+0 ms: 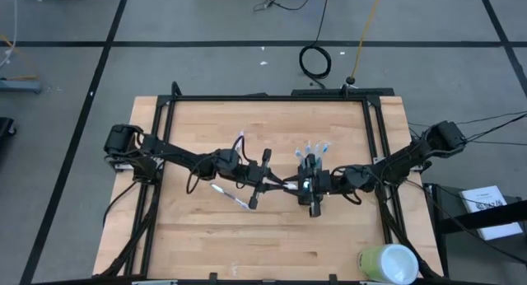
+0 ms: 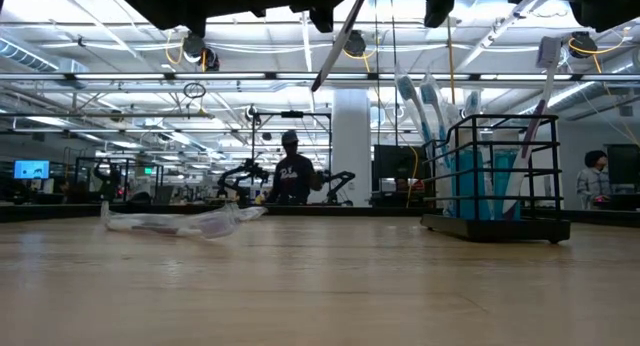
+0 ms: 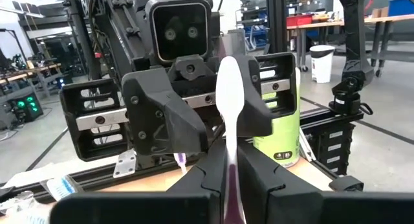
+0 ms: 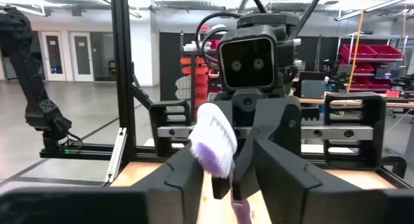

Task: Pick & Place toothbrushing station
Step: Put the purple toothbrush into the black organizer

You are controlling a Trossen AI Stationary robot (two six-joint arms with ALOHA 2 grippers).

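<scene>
Nearest my low camera lay a crumpled clear plastic wrapper [image 2: 175, 221], flat on the wooden table [image 1: 272, 235] toward the left. From overhead, my left gripper [image 1: 262, 179] hung over the middle of the table, just left of centre, with another wrapped item [image 1: 230, 196] lying on the wood below and beside it. Its fingers [image 3: 200, 179] were closed on the handle of a white-and-purple toothbrush [image 3: 229, 101], whose white end stood up between them in the left wrist view.

Right against it, the right gripper [image 1: 311, 188] faced the left one, and its wrist camera showed its fingers [image 4: 181, 172] still open and closing around the bristle end of the same toothbrush, so only the left gripper had hold of it in the air.

Just beyond the right gripper stood the black wire holder [image 2: 495, 176], upright on the table with blue-and-white toothbrushes [image 2: 410, 96] sticking up out of it. I could not tell which compartments held them.

At the table's near right corner sat a yellow-green cylinder [image 1: 387, 263].
</scene>
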